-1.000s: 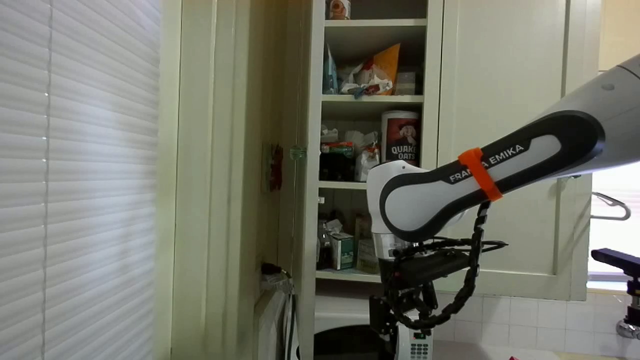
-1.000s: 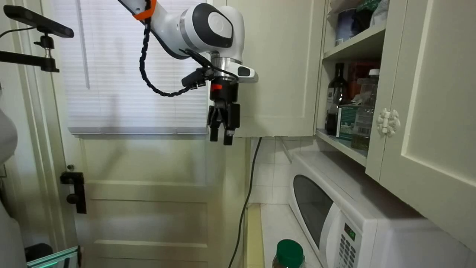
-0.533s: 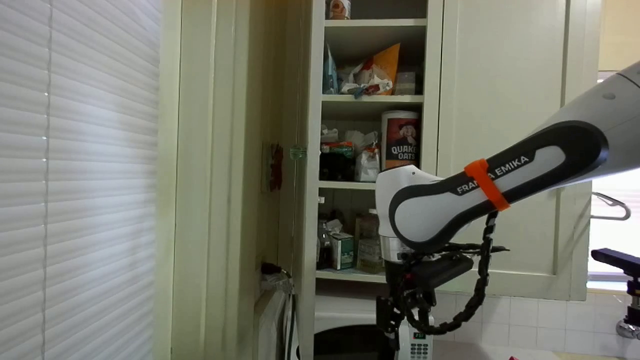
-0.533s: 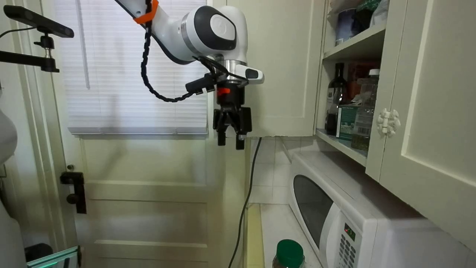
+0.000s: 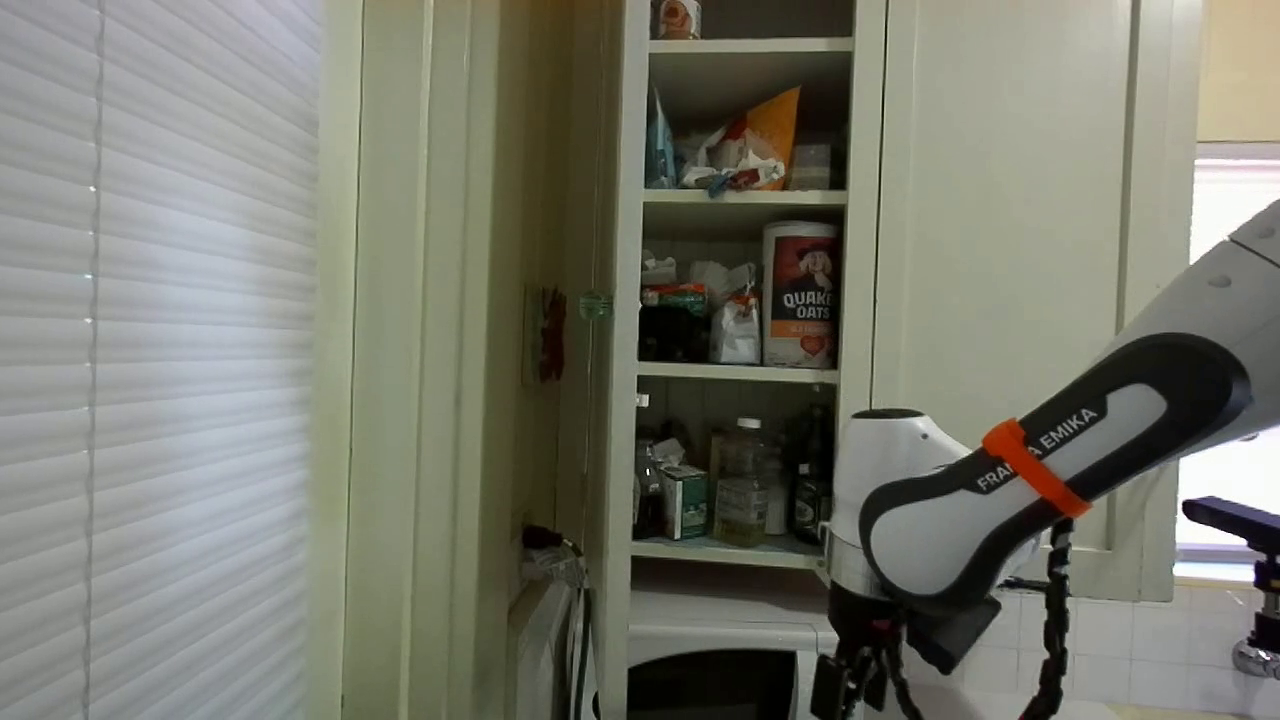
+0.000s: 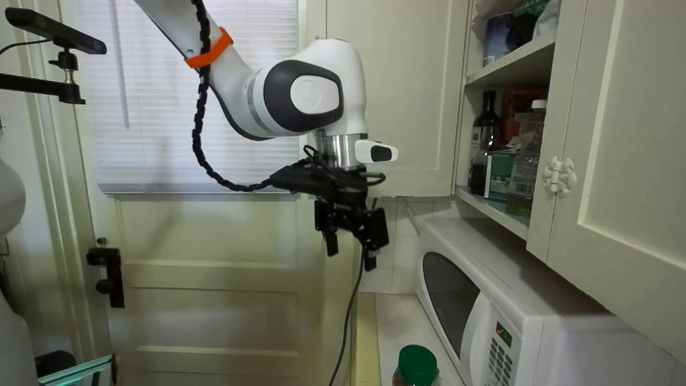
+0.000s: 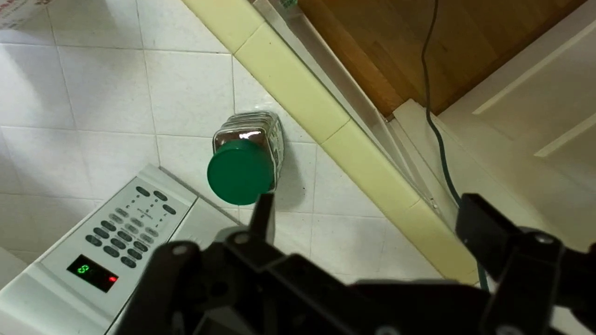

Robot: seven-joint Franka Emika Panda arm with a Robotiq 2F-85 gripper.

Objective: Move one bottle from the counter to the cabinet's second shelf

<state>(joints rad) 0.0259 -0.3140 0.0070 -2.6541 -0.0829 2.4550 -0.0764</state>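
In the wrist view, the microwave sits at the lower left. Next comes the bottle, near the microwave's corner. It stands upright on the white table, with a green lid. To its right there is a strip of table, then the yellow edge. Past that edge, the wood floor lies lower, and a dark cord runs by.

In an exterior view, the cabinet stands open in the middle. On the second shelf from below, a dark thing is at the left and a white bag is in the middle, with a gap over them. The oats tub fills the right end. The arm comes next, to the right and lower.

In an exterior view, the arm slants down from the top left, bends at a fat white joint, and points its wrist down. The pincer is wide, with a gap between its two fingers. It tilts, so one finger is lower than the other. It hangs left of the microwave, higher than the bottle and well apart from it.
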